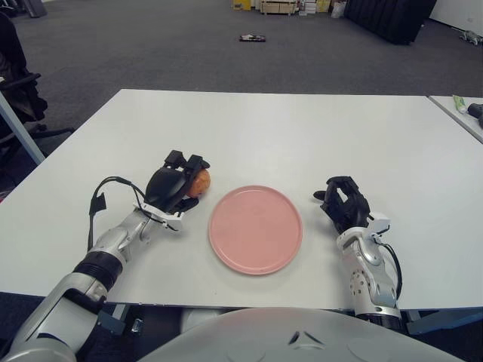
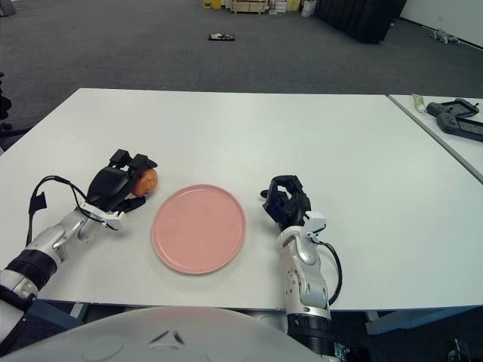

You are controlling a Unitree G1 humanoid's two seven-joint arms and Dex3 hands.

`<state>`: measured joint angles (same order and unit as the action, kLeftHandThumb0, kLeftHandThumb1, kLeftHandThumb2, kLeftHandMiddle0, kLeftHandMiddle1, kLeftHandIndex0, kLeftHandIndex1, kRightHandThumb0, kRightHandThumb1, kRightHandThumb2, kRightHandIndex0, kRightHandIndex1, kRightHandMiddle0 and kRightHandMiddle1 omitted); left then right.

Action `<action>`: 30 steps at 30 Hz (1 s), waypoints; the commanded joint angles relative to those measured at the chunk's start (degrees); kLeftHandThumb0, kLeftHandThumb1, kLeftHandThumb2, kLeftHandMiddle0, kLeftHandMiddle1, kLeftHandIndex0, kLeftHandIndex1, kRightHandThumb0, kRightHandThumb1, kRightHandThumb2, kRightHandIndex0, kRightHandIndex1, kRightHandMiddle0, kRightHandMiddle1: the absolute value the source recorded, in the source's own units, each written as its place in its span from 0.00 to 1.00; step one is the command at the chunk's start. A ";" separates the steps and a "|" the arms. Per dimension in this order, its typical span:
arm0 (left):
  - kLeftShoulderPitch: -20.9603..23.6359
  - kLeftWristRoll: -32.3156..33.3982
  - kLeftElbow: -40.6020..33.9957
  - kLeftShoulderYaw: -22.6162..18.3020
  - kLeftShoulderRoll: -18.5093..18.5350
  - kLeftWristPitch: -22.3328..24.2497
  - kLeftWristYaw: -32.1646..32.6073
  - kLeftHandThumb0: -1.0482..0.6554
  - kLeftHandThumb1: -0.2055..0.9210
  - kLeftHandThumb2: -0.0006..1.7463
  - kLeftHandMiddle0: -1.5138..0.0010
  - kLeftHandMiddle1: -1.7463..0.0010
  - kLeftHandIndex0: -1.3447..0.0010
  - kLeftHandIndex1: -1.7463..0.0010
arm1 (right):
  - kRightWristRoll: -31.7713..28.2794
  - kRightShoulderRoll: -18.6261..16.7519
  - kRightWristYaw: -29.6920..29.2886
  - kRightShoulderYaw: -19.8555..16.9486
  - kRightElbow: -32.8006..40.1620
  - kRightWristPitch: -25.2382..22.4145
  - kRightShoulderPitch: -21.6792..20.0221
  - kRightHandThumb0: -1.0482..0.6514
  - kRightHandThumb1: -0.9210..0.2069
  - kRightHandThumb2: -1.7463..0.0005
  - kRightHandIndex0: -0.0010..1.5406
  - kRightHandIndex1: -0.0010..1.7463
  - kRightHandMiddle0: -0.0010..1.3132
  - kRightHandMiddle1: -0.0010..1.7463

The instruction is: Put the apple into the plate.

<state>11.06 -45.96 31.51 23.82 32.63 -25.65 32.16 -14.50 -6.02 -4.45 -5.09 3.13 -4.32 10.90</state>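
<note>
The left hand [image 1: 179,187] has its fingers curled around the apple [image 1: 200,182] on the white bench [image 1: 302,128], just left of the pink plate [image 1: 255,228]. The right hand [image 1: 343,202] shows right of the plate, fingers curled on nothing.

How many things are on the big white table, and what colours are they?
Orange-red: 1, the apple, held in the left hand left of the plate.
Pink: 1, the plate.
Black robot hands: 2, the left one and the right hand, right of the plate.
Total: 4.
</note>
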 commanded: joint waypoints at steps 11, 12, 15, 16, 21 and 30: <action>-2.91 3.67 -7.93 -5.15 -0.95 0.56 -2.38 0.33 0.43 0.78 0.18 0.00 0.53 0.00 | -0.30 -1.02 -0.58 -0.47 -1.14 -2.33 0.23 0.61 0.33 0.43 0.30 0.90 0.24 1.00; -3.50 4.09 -9.56 -5.75 -0.87 0.70 -2.86 0.33 0.43 0.78 0.18 0.00 0.53 0.00 | -0.35 -1.02 -0.52 -0.50 -1.18 -2.30 0.22 0.61 0.33 0.43 0.30 0.90 0.24 1.00; -5.66 5.39 -15.40 -7.78 -0.71 1.63 -4.92 0.33 0.43 0.78 0.17 0.00 0.53 0.00 | -0.26 -1.01 -0.49 -0.48 -1.25 -2.15 0.23 0.61 0.33 0.43 0.30 0.90 0.25 1.00; -6.13 5.72 -16.38 -8.41 -1.03 1.64 -4.81 0.33 0.43 0.78 0.17 0.00 0.53 0.00 | -0.11 -0.94 -0.51 -0.44 -1.32 -2.11 0.19 0.61 0.33 0.44 0.29 0.90 0.25 1.00; -8.10 6.91 -20.74 -11.14 -2.38 2.00 -4.73 0.33 0.42 0.78 0.17 0.00 0.52 0.00 | 0.15 -0.77 -0.78 -0.39 -1.42 -2.74 -0.13 0.61 0.33 0.44 0.31 0.89 0.24 1.00; -11.11 9.16 -30.64 -14.89 -4.33 3.43 -8.37 0.32 0.40 0.81 0.15 0.00 0.50 0.00 | -0.29 -1.06 -0.93 -0.49 -0.97 -3.78 -0.18 0.61 0.33 0.44 0.31 0.88 0.25 1.00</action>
<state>0.51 -38.20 5.09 10.73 29.09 -22.96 25.25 -14.53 -6.03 -4.71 -5.11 3.17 -5.96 10.22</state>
